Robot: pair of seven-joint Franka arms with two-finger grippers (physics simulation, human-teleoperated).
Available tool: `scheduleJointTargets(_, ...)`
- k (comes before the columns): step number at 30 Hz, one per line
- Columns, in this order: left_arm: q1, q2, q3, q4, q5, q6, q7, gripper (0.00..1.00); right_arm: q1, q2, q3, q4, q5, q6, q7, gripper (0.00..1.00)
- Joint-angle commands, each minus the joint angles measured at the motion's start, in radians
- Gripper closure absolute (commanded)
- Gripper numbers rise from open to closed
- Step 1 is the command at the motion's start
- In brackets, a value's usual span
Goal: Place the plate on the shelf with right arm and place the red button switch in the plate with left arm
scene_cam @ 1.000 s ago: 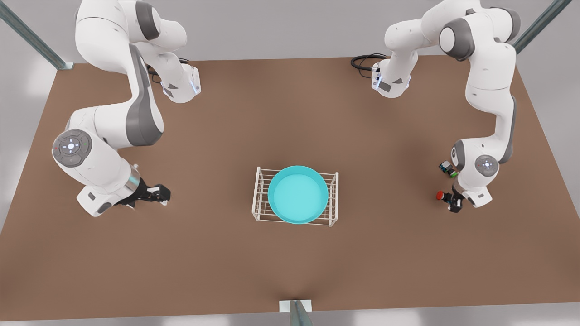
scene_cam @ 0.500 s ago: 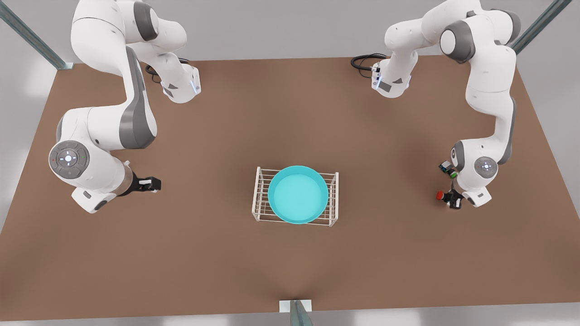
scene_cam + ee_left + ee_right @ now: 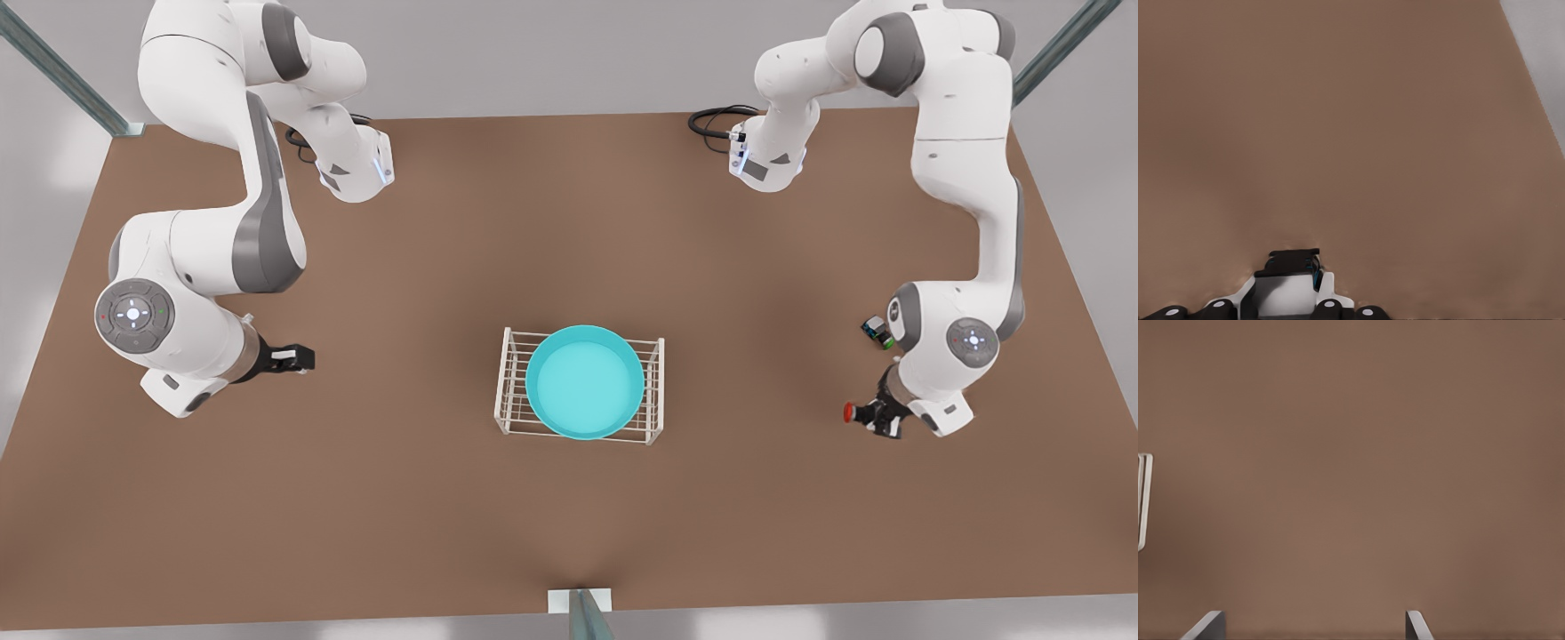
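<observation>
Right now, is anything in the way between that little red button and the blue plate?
Nothing visible: the left claw holds the red button switch, and only bare table lies between it and the plate. The right claw waits aside.

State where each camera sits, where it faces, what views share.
Front view: high up, looking down on table, both arms, plate on shelf.
Left wrist view: on left gripper, facing table; jaws hold red button switch.
Right wrist view: on right gripper, facing table; open jaws show.
Shared: shelf, in front and right wrist views.
</observation>
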Motion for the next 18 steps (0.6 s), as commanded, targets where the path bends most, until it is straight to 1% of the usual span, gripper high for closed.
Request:
scheduleJointTargets(1, -0.002, -0.018, -0.085, 0.057, -0.059, -0.276, -0.184, 0.56, 0.0, -0.001, -0.003, 0.0, 0.001, -0.007, -0.013, 0.0)
scheduleJointTargets(5, -0.002, -0.075, -0.268, 0.085, -0.105, -0.326, -0.415, 0.56, -0.002, -0.001, -0.008, 0.002, 0.001, -0.008, -0.013, 0.0)
scheduleJointTargets(6, -0.002, -0.081, -0.318, 0.088, -0.107, -0.335, -0.491, 0.56, 0.0, -0.001, -0.008, 0.002, 0.001, -0.008, -0.013, 0.0)
scheduleJointTargets(7, -0.003, -0.079, -0.345, 0.1, -0.107, -0.335, -0.529, 0.56, -0.002, -0.001, -0.008, 0.0, 0.001, -0.01, -0.015, 0.0)
scheduleJointTargets(9, -0.017, -0.078, -0.444, 0.115, -0.104, -0.334, -0.679, 0.56, -0.002, -0.001, -0.01, 0.002, -0.001, -0.015, -0.015, 0.0)
scheduleJointTargets(12, -0.161, -0.064, -0.446, 0.144, -0.096, -0.263, -0.851, 0.56, -0.003, -0.001, -0.013, 0.002, -0.001, -0.015, -0.015, 0.0)
scheduleJointTargets(14, -0.18, -0.062, -0.447, 0.207, -0.093, -0.268, -0.882, 0.56, -0.003, -0.001, -0.01, 0.002, -0.003, -0.015, -0.015, 0.0)
scheduleJointTargets(15, -0.216, -0.059, -0.447, 0.221, -0.09, -0.248, -0.883, 0.56, -0.006, -0.001, -0.011, 0.002, -0.001, -0.015, -0.015, 0.0)
scheduleJointTargets(17, -0.262, 0.007, -0.444, 0.233, 0.003, -0.126, -0.957, 0.56, -0.009, -0.001, -0.011, 0.004, -0.001, -0.015, -0.015, 0.0)
scheduleJointTargets(18, -0.296, 0.056, -0.443, 0.265, 0.042, -0.084, -0.969, 0.56, -0.009, -0.001, -0.011, 0.004, -0.001, -0.015, -0.015, 0.0)
